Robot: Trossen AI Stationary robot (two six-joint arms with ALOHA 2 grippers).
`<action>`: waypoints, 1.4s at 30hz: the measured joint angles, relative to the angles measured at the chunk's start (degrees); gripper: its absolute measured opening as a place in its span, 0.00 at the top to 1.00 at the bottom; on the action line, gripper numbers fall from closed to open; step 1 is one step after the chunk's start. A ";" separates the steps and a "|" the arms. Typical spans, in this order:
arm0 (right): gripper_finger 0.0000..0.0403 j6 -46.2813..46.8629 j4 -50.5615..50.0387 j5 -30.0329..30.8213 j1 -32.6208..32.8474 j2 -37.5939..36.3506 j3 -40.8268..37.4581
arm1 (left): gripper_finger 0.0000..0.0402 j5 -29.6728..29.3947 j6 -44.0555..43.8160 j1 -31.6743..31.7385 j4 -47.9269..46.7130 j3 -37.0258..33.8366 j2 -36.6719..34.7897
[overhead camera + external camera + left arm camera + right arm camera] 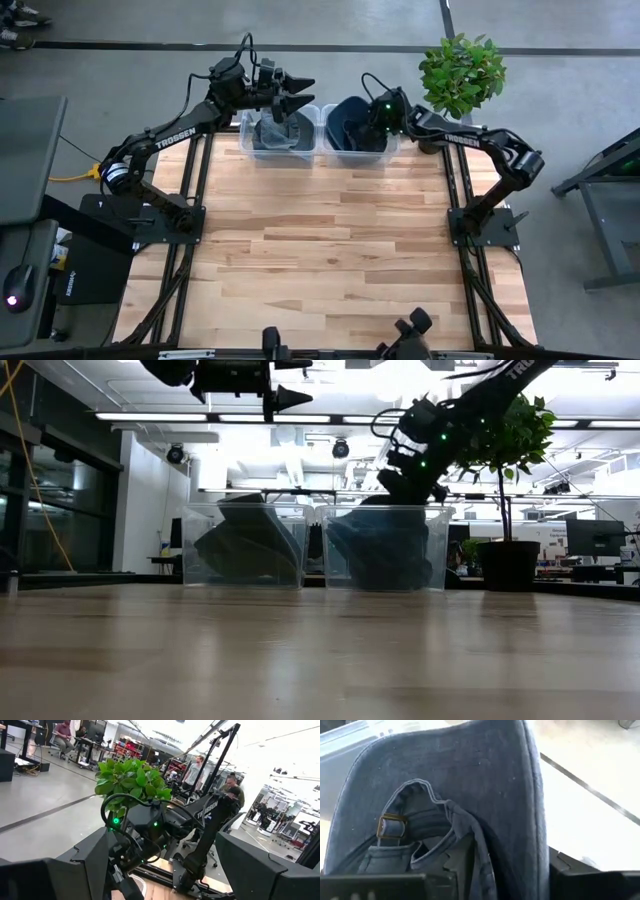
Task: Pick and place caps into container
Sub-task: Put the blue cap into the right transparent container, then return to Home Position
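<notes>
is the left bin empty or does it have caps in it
Not empty. The left bin holds grey-blue caps; the low view shows cloth filling much of it. How many, cannot tell.

Light wooden table (330, 250), 2 clear plastic bins (278, 148) side by side at far edge

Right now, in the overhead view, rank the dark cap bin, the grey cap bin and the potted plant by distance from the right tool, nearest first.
From the right tool:
1. Dark cap bin, directly under it.
2. Potted plant, off the table's far right corner.
3. Grey cap bin, on the left arm's side; close to the plant's distance.
</notes>
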 joint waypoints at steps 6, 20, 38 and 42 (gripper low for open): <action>0.58 -3.49 -3.82 2.10 0.01 -0.02 3.70 | 0.26 0.00 0.02 0.00 -0.02 0.00 0.00; 0.48 -9.19 -13.60 4.57 0.41 -0.04 7.72 | 0.26 0.07 0.53 0.02 -0.46 0.00 0.04; 0.48 -11.25 -37.19 3.88 1.89 -0.09 25.06 | 0.26 0.09 1.55 0.02 -1.93 0.00 0.04; 0.48 -7.08 -44.94 -3.29 2.67 -0.11 32.67 | 0.26 0.47 1.83 0.02 -3.18 0.00 0.04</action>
